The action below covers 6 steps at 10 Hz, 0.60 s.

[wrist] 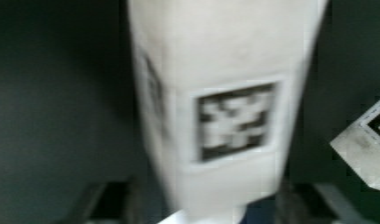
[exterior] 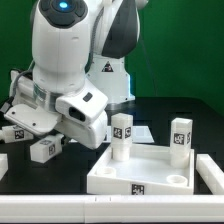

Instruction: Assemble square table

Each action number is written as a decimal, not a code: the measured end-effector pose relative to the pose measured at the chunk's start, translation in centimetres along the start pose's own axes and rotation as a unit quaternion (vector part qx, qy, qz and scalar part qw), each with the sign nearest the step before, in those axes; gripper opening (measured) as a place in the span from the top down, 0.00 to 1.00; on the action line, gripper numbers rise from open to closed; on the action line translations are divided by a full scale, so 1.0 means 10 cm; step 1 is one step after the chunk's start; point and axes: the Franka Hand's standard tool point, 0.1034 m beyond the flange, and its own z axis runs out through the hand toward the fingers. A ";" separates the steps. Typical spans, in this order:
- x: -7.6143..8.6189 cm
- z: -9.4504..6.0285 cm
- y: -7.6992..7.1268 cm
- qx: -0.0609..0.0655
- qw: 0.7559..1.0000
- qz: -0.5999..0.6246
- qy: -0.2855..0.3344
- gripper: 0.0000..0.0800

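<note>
The gripper appears to be pinching a short white plastic peg leg with a black-and-white tag; in the wrist view the leg fills the gap between the fingers. This happens low over the table, well off the large white square plastic tabletop panel, toward the exterior view's left. One tagged white leg already stands in the tabletop's far corner; another stands in its other far corner. The step looks like fetching a further leg. Next, it likely needs letting go.
</note>
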 end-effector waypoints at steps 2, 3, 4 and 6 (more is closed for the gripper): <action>0.00 0.00 -0.01 0.000 1.000 0.006 0.000 0.31; -0.03 -0.03 -0.04 0.004 1.000 0.016 -0.007 0.22; -0.07 -0.15 -0.12 0.010 0.999 0.012 -0.029 0.20; -0.10 -0.47 -0.16 0.004 0.994 0.092 -0.054 0.19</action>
